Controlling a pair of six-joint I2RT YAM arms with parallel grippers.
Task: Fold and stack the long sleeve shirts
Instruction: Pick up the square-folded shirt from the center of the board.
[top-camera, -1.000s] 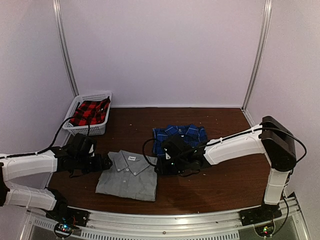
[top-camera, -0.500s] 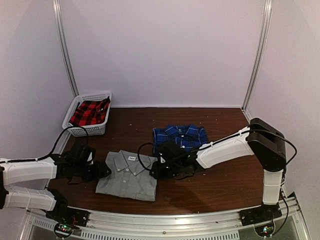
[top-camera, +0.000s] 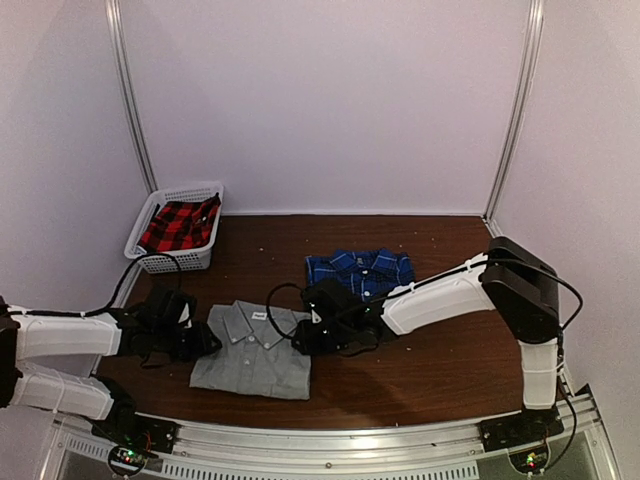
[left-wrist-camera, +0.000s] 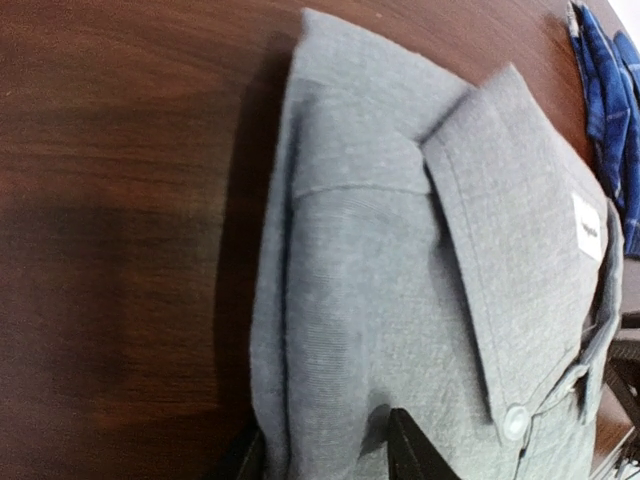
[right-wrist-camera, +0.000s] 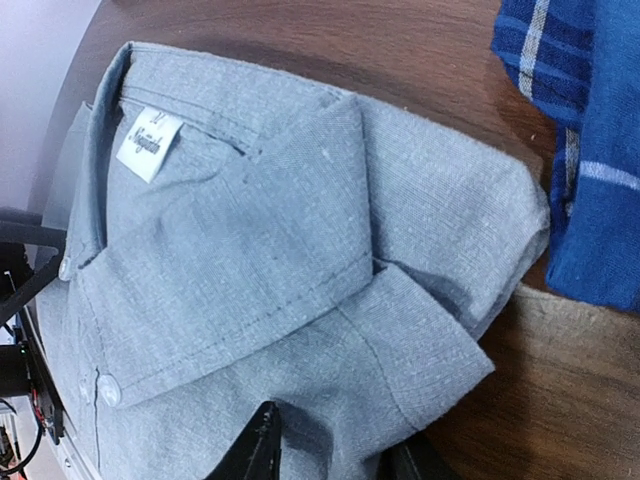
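Observation:
The light grey long sleeve shirt (top-camera: 255, 355) lies folded, collar up, on the brown table near the front left. My left gripper (top-camera: 207, 340) is at its left edge. In the left wrist view that gripper (left-wrist-camera: 325, 455) straddles the shirt's (left-wrist-camera: 400, 250) folded side, and one finger (left-wrist-camera: 412, 452) dents the cloth. My right gripper (top-camera: 300, 340) is at the shirt's right edge. In the right wrist view this gripper (right-wrist-camera: 335, 458) straddles a folded edge of the shirt (right-wrist-camera: 250, 250). The blue plaid shirt (top-camera: 360, 268) lies folded just behind, apart from both grippers.
A white basket (top-camera: 150, 262) at the back left holds a red and black plaid garment (top-camera: 180, 225). The blue plaid shirt (right-wrist-camera: 590, 150) lies close to the grey shirt's right shoulder. White walls close in the table on three sides.
The left jaws have narrowed onto the grey shirt's left edge. The right arm has slid left to the shirt's right edge, and its jaws have narrowed slightly.

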